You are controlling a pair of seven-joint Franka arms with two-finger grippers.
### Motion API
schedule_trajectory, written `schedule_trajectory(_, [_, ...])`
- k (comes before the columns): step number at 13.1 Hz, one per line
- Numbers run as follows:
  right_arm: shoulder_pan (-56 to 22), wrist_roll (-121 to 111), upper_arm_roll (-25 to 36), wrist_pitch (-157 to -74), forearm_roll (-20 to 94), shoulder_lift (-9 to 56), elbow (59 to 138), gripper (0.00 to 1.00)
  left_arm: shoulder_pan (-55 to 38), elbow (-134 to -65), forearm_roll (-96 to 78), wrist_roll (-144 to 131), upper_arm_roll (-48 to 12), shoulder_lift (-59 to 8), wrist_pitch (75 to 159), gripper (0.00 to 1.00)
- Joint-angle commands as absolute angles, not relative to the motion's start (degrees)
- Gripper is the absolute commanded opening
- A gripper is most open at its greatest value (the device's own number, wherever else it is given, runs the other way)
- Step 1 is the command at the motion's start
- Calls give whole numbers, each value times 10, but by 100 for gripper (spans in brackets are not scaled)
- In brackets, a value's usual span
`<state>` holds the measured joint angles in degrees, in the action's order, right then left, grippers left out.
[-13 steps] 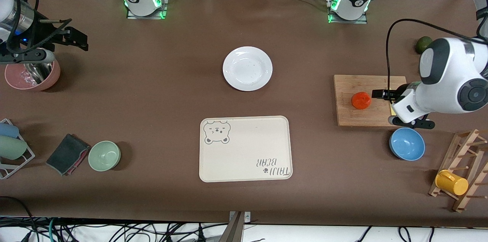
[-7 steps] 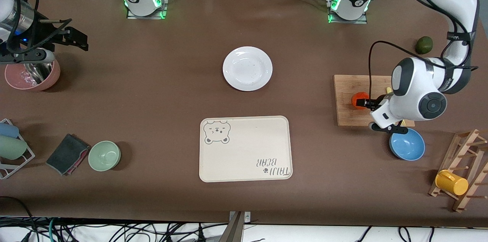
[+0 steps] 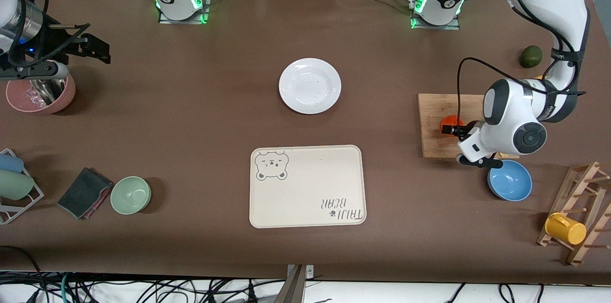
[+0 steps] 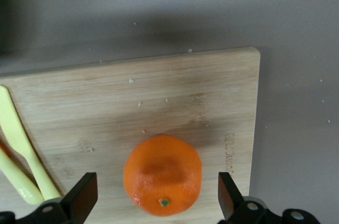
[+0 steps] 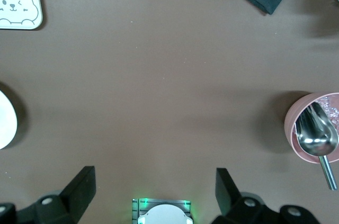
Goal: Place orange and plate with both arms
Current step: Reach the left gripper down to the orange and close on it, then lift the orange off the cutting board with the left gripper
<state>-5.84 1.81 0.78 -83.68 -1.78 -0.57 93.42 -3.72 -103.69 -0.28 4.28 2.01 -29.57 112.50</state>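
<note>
1. The left gripper (image 4: 153, 205) is positioned low over the wooden cutting board (image 3: 437, 148) at the left arm's end of the table. Its jaws are spread wide and nothing is grasped.
2. The orange (image 4: 162, 175) is seated on the cutting board, and in the left wrist view it is seen between the two spread fingers (image 4: 79, 198), with a clear gap on each side. No contact with either finger is shown.
3. In the front view, the orange (image 3: 448, 121) is partly covered by the left gripper (image 3: 453, 130).
4. Pale yellow utensils (image 4: 24, 152) are laid on the same board beside the orange, apart from it.
5. The plate (image 3: 310, 85) is located near the middle of the table, farther from the front camera than the cream tray (image 3: 308, 186) with the bear drawing. The plate is bare and is touched by neither arm.
6. The right gripper (image 3: 98, 50) is held at the right arm's end of the table, beside the pink bowl (image 3: 40, 94) containing a metal scoop (image 5: 316, 138). Its jaws are released and nothing is grasped; this arm is waiting.
7. A blue bowl (image 3: 510, 180) is placed just beside the cutting board, nearer to the front camera.
8. A dark green fruit (image 3: 531, 56) is placed farther from the front camera than the board.
9. A green bowl (image 3: 131, 194) and a folded dark cloth (image 3: 85, 193) are placed side by side toward the right arm's end.
</note>
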Motion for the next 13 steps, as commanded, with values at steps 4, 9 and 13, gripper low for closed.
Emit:
schedule_trajectory(4, [-58, 13, 9, -827, -10, -5, 926, 100, -29, -1043, -17, 56, 20, -321, 1140, 100])
schedule_trajectory(9, [-58, 13, 6, -827, -10, -5, 925, 100, -25, -1048, -31, 56, 20, -330, 1140, 100])
schedule_trajectory(13, [-58, 12, 7, -827, -9, -5, 925, 100, -25, -1048, -31, 56, 20, -336, 1140, 89])
